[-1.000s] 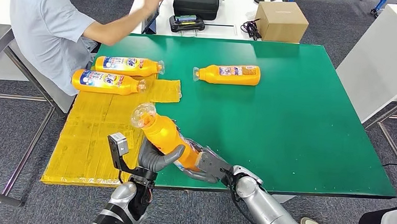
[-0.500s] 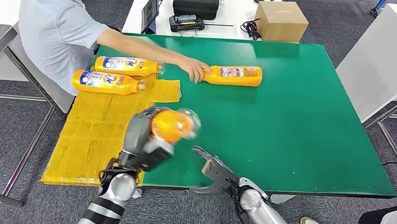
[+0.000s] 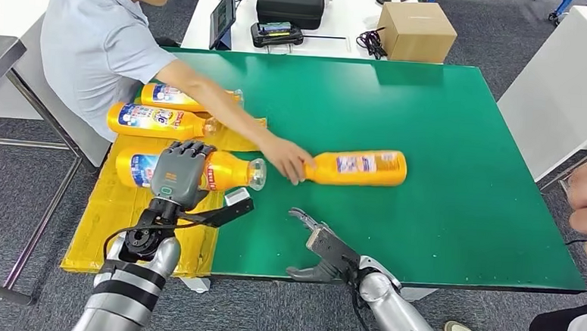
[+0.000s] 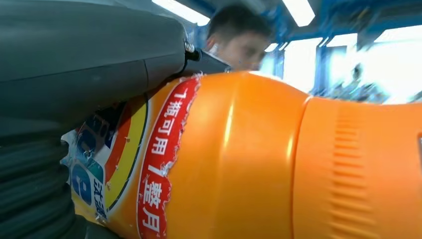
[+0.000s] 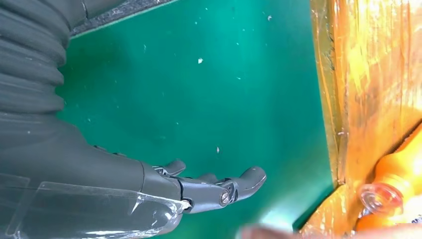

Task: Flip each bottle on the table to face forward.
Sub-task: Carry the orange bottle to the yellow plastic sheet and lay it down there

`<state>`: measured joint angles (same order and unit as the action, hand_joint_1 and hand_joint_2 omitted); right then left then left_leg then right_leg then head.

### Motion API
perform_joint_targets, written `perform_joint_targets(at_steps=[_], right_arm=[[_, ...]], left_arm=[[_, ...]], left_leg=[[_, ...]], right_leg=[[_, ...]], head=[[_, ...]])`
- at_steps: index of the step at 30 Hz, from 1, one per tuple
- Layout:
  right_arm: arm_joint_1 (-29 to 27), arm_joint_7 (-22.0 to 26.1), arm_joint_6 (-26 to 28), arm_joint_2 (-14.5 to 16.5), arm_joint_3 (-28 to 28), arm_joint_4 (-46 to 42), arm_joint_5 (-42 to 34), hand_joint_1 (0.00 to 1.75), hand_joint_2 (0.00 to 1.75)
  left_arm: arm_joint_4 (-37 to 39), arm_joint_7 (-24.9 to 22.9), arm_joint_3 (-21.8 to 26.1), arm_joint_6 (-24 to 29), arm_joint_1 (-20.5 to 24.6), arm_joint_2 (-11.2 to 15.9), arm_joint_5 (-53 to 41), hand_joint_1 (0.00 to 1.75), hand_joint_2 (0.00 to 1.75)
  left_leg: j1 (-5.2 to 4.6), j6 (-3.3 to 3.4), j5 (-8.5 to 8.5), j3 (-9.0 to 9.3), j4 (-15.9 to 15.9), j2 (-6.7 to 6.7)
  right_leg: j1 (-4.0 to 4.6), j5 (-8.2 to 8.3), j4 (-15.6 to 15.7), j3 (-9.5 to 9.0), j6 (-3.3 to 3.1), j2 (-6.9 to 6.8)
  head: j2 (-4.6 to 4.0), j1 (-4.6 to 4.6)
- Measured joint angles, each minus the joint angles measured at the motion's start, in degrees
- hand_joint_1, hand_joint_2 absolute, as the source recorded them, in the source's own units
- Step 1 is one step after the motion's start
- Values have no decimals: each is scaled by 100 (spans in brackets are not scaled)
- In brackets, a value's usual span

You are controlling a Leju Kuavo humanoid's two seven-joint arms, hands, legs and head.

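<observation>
bottles lie about the green table [image 3: 439,219], all orange, all on their sides. left hand [image 3: 178,173] is clamped over the nearest bottle [image 3: 222,170], which is held in the air above the yellow mat [image 3: 128,217] at about eight o'clock of the table, clear cap toward three o'clock. from the wrist camera its label [image 4: 149,164] shows plainly: a red band with white chinese characters, 1瓶可用1整月, beside blue and yellow print i can't make out.

right hand [image 3: 318,252] hovers low at the near edge, around six o'clock, fingers [image 5: 239,185] spread apart, holding nothing.

a person in a pale blue shirt [image 3: 92,45] reaches across from ten o'clock; the person's hand [image 3: 289,159] grips the neck of a fourth bottle [image 3: 358,167] near the table's middle, its small label too fine to read. two more bottles, the upper one [image 3: 169,95] and the lower one [image 3: 156,120], lie at nine o'clock, blue-and-white labels up, lettering too small to read. a cardboard box [image 3: 416,32] and black case [image 3: 289,4] sit at twelve o'clock on a white table [image 3: 343,24].
</observation>
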<state>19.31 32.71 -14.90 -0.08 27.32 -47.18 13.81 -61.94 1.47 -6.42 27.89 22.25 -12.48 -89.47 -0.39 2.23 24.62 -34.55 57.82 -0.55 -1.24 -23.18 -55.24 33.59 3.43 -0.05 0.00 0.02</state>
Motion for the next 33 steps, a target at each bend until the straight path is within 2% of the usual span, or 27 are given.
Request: perform_joint_targets(at_steps=[2,7,11,12,15,16,33], right_arm=[[44,44,-22,1,4,35,1,0,175],[180,139,-35,27,20,155,5,0,175],[247,168,-31,54,29,238,8,0,175],[258,173,-29,57,31,257,9,0,175],[282,192,-18,70,34,308,16,0,175],[286,198,-14,75,35,324,19,0,175],[360,220,105,157,54,452,160,0,175]], left_arm=[[404,-109,-81,-94,181,123,-15,175,175],[1443,114,-117,-263,566,272,51,173,175],[1989,175,-110,-351,726,316,78,154,175],[2094,162,-110,-369,751,321,69,122,175],[2356,75,-110,-393,817,331,10,12,175],[2428,36,-110,-392,839,335,-13,2,175],[3051,-437,-121,-852,1216,350,-44,0,175]], left_leg=[[0,0,0,-1,0,-1],[0,0,-1,-1,0,3],[0,0,-1,-2,0,1],[0,0,0,-2,0,1],[0,0,0,-2,0,1],[0,0,0,-2,0,1],[0,-1,-1,27,0,1]], right_leg=[[0,0,0,0,0,-1],[-1,1,-1,0,2,1],[-1,1,-1,0,2,1],[-1,1,-1,1,2,1],[-1,1,-1,1,2,1],[-1,1,-1,1,2,0],[0,1,-2,-29,2,0]], head=[[0,1],[0,1],[0,1],[0,1],[0,0],[0,0],[0,0]])
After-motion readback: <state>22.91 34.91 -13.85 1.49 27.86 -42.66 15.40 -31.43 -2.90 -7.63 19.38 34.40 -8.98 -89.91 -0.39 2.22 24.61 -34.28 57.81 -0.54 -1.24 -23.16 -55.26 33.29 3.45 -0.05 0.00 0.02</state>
